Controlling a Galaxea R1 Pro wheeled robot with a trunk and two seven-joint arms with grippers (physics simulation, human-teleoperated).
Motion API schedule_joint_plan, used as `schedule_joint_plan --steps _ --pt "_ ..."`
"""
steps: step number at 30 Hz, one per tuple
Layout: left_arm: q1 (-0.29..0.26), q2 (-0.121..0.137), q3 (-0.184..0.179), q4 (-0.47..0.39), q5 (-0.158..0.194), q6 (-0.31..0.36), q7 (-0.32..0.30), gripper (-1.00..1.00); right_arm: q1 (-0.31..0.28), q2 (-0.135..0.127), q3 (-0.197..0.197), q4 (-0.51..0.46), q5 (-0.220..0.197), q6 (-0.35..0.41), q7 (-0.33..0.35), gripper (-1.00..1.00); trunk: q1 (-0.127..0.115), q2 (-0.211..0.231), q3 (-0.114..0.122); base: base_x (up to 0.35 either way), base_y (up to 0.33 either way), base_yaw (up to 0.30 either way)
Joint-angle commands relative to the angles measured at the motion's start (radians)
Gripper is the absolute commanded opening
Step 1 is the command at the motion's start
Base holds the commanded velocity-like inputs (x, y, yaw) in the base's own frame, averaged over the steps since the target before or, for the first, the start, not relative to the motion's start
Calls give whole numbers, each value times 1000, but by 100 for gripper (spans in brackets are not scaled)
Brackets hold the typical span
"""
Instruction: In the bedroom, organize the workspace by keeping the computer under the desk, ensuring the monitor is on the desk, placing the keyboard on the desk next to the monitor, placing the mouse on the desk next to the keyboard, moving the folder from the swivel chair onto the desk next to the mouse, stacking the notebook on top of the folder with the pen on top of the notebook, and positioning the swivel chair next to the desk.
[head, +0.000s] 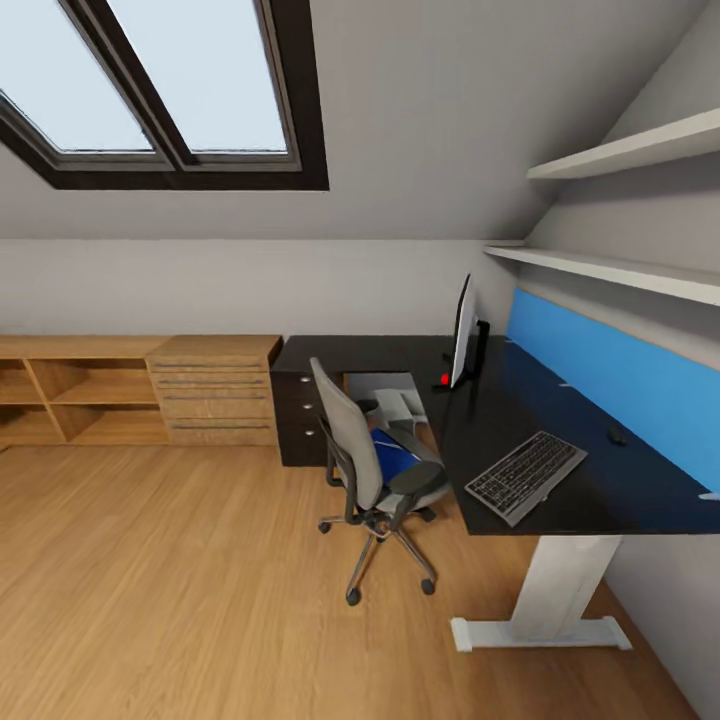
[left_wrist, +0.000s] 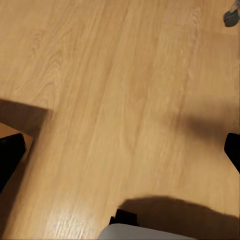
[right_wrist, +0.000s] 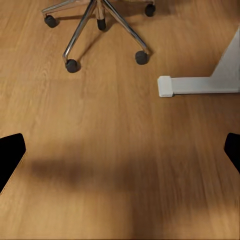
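Approaching the swivel chair (head: 375, 470), you should roll close and stop facing its seat, where the blue folder (head: 392, 457) lies, left of the desk (head: 520, 440). Both grippers' fingers look spread apart, holding nothing.

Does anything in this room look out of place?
Yes: a blue folder lies on the swivel chair seat rather than on the desk, and the keyboard sits askew near the desk's front edge.
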Motion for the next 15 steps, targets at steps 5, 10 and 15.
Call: schedule_joint_plan --steps 5,10,15 --pt "0 0 -3 -1 5 -1 0 100 -1 0 0 1 0 -3 0 100 1 -1 -1 318 91 14" --pt "0 -1 -3 -1 5 -1 -1 100 -1 -1 -1 1 0 -3 0 100 1 -1 -1 320 66 2" --pt "0 -1 -4 4 4 -2 -5 100 -1 -2 -1 -2 1 -3 0 100 1 -1 -1 315 9 0"
